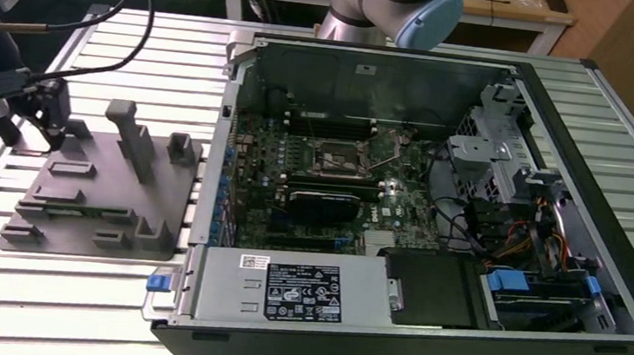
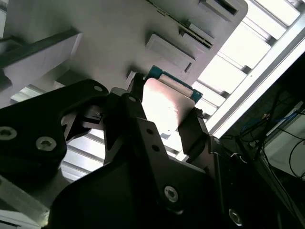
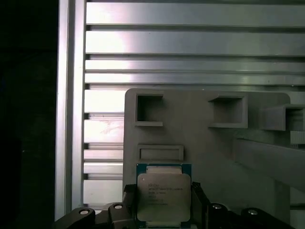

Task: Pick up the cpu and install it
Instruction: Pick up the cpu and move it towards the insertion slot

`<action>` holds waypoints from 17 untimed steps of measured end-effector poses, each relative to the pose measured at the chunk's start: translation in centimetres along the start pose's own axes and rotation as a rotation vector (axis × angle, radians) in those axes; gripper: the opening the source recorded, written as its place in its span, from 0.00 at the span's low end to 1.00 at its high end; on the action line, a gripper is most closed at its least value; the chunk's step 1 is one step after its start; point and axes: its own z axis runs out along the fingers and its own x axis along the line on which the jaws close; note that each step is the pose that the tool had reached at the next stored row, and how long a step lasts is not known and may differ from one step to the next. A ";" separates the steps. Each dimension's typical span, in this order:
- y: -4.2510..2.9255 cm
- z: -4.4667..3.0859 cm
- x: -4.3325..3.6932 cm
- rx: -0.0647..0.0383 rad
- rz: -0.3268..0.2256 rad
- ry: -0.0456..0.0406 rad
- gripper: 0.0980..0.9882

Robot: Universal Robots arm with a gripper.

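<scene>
- The tool (image 1: 51,136) hung at the exterior view's far left, low over the grey fixture block (image 1: 94,200), and looked closed on the cpu (image 3: 163,195). In both wrist views its two black fingers (image 3: 129,196) pressed against opposite edges of the chip.
- The step in hand appeared to be taking the cpu off the fixture block. Doing it well probably called for an even squeeze on the two pale edges, with the shiny lid level and no twist, since a flat chip held by thin edges can slip or tip.
- The cpu (image 2: 167,102) sat directly between the fingertips of the tool (image 2: 164,107), silver lid facing the first wrist view, one green-edged end reaching past the fingers away from the wrist. I could not tell whether it rested on the fixture block or was clear of it.
- Beyond the tool, away from the wrist, the fixture block (image 3: 200,138) carried a shallow rectangular pocket just past the chip and two square recesses further out.
- Under everything lay the slatted metal tabletop (image 1: 131,46).
- Well off to the right of the tool in the exterior view, the open computer case (image 1: 593,213) lay on its side, the socket (image 1: 335,156) near the middle of its board, with its metal frame apparently raised.
</scene>
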 end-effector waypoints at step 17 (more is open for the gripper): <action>0.15 -3.42 -0.03 0.000 0.000 0.0001 0.50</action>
